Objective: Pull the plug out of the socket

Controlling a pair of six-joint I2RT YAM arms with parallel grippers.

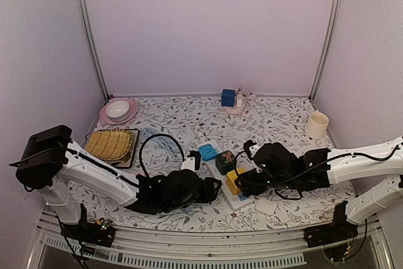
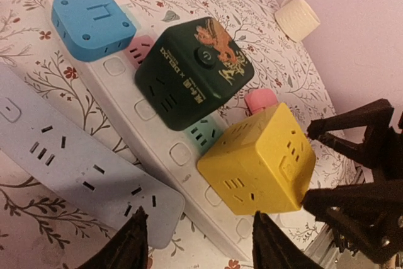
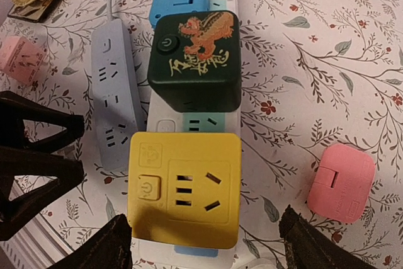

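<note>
Lilac walls (image 1: 208, 29) box in a flower-print tabletop (image 1: 189, 114), w/ a cup (image 1: 317, 125) far right, a pink plate (image 1: 129, 116) far left and a woven mat (image 1: 111, 145) just in front of it

Task-wise: not done, by my read. Yellow plug (image 3: 184, 188) looks seated at the near end of the white strip (image 2: 151, 131), w/ the green plug (image 3: 194, 58) and blue plug (image 3: 179, 1) further along, both plugged in too. A pink plug (image 3: 340, 182) lies loose on the tabletop near the strip, in no socket.

Right claw (image 3: 204, 215) is spread wide either side of the yellow plug, gap showing, nothing gripped. Left claw (image 2: 199, 213) sits part-spread over the near end of the white strip and the grey strip (image 3: 116, 92) beside it; it's not pinching anything.

Left to do, I reckon: close on the plug, brace the strip, pull it clear
</note>
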